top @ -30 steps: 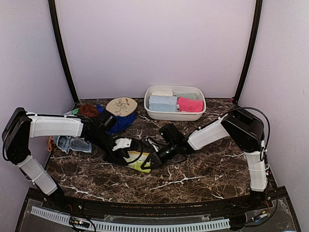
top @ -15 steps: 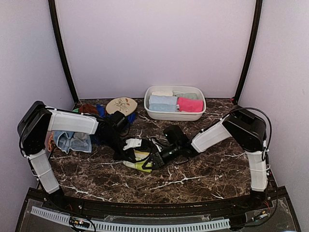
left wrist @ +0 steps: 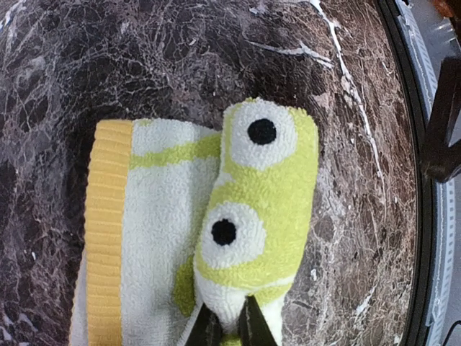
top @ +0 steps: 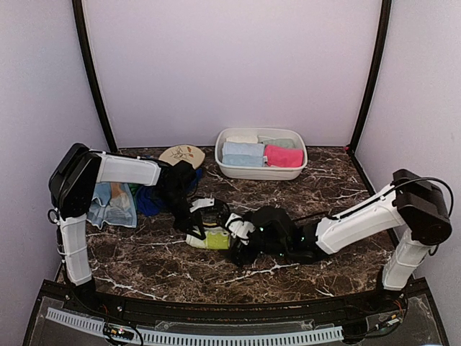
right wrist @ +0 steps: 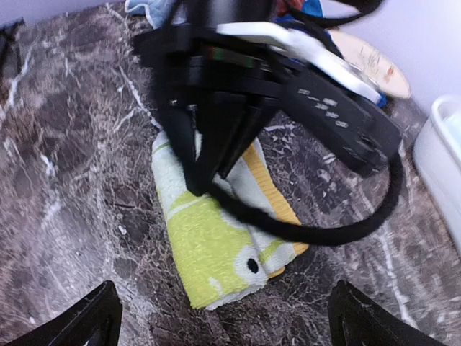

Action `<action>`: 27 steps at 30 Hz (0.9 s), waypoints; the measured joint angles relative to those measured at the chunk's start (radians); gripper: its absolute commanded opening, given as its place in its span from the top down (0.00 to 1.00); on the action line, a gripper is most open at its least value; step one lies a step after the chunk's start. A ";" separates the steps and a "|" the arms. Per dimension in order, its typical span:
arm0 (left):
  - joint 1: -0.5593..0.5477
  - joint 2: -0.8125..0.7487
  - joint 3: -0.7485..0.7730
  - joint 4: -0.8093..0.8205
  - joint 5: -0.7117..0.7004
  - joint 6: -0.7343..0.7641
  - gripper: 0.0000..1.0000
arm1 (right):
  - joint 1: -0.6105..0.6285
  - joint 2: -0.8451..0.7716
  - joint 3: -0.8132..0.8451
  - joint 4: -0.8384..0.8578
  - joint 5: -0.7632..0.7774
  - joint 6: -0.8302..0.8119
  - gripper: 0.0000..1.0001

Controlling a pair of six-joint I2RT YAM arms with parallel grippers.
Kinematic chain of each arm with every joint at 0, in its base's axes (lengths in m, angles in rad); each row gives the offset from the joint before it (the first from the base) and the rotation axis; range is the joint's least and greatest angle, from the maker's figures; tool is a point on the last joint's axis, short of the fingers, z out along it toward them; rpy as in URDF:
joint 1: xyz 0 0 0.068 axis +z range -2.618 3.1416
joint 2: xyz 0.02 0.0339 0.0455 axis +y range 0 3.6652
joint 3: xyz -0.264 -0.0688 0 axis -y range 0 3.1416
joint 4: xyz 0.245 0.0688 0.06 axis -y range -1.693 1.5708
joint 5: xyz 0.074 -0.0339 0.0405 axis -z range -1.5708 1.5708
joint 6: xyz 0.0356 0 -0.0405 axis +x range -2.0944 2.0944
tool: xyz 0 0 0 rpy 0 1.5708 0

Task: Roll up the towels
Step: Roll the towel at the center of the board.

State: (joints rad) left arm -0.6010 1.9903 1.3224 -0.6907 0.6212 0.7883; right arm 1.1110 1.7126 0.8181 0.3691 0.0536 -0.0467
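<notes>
My left pincer (left wrist: pixel 230 331) is clamped on the end of the yellow-green towel (left wrist: pixel 259 202), nipping the pale fleece of the rolled part between its tips. That towel lies on the marble table (top: pixel 302 270) about midway between the left and right edges, nearer the near edge than the far one. It is half rolled: the roll, with its white-and-black spots, rests against a flat strip that ends in a ribbed yellow band. My right pincer (right wrist: pixel 223 324) hangs just beside the roll's other end, its fingers wide apart and holding nothing. By the far edge the white basin (top: pixel 261 173) holds a pink towel (top: pixel 283 155) and a pale blue towel (top: pixel 243 153) side by side. Near the left edge lies a heap of loose towels (top: pixel 112 205).
</notes>
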 measured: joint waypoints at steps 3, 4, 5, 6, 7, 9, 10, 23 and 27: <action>0.005 0.025 0.032 -0.037 0.013 -0.007 1.00 | 0.133 0.036 -0.035 0.073 0.307 -0.177 0.00; 0.007 0.031 0.040 -0.047 0.015 -0.008 1.00 | 0.161 0.064 -0.042 0.103 0.401 -0.222 0.00; 0.008 0.037 0.048 -0.056 0.016 -0.009 1.00 | 0.174 0.091 -0.050 0.129 0.470 -0.256 0.00; 0.008 0.043 0.057 -0.066 0.017 -0.011 1.00 | 0.176 0.110 -0.069 0.155 0.529 -0.281 0.00; 0.010 0.049 0.065 -0.075 0.018 -0.012 1.00 | 0.172 0.116 -0.090 0.168 0.565 -0.300 0.00; 0.011 0.059 0.077 -0.090 0.022 -0.014 1.00 | 0.163 0.116 -0.116 0.174 0.602 -0.336 0.00; 0.013 0.063 0.082 -0.097 0.023 -0.015 1.00 | 0.162 0.116 -0.118 0.177 0.612 -0.357 0.00; 0.023 0.100 0.124 -0.148 0.044 -0.015 1.00 | 0.242 0.219 -0.061 0.318 0.522 -0.669 0.20; 0.023 0.101 0.125 -0.148 0.044 -0.014 1.00 | 0.228 0.304 0.021 0.362 0.495 -0.730 0.27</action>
State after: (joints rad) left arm -0.5777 2.0911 1.4471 -0.8391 0.6655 0.7738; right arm 1.3388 2.0171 0.8394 0.7311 0.5484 -0.7769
